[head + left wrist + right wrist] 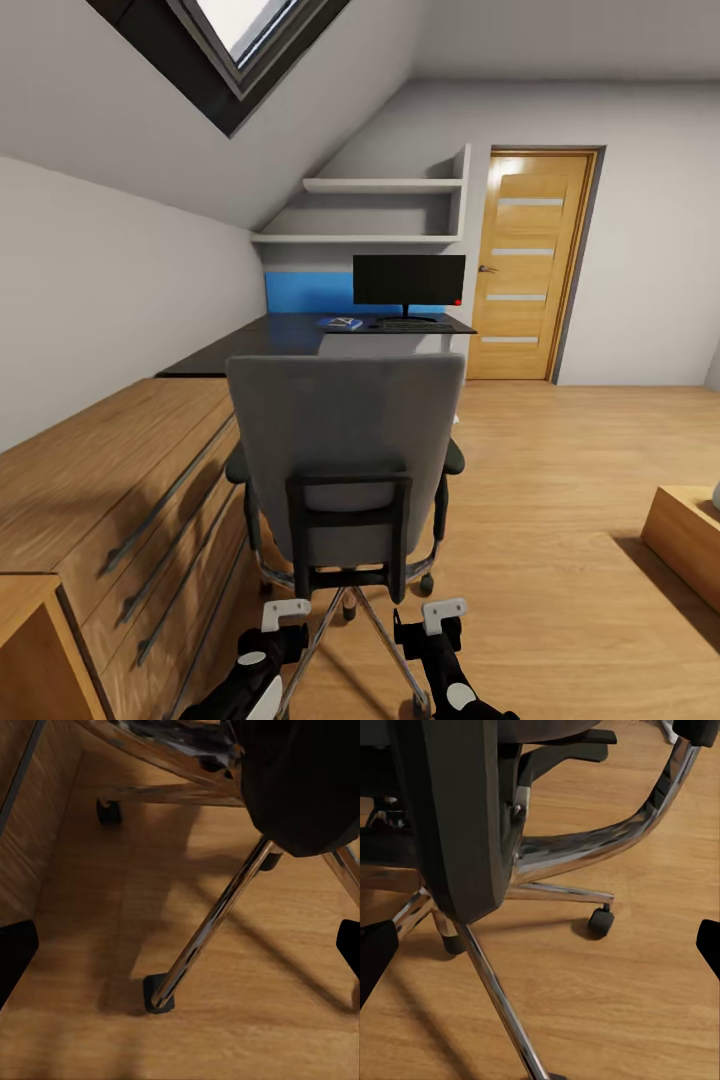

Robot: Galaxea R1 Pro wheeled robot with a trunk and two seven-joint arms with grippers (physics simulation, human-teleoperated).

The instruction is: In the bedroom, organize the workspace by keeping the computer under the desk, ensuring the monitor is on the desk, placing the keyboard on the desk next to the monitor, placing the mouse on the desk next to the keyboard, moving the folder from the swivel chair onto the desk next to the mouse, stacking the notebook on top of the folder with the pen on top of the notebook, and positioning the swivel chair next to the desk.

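The chair stands short of the desk, its back to the robot. Left gripper and right gripper are spread, empty. Chair positioning is judged in hand; a push deskward is required.

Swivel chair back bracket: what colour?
Black. The bracket stands out against the grey upholstery of the swivel chair, clearest in the head view.

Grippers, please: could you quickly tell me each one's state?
Left gripper: open, holding nothing.
Right gripper: open, holding nothing.
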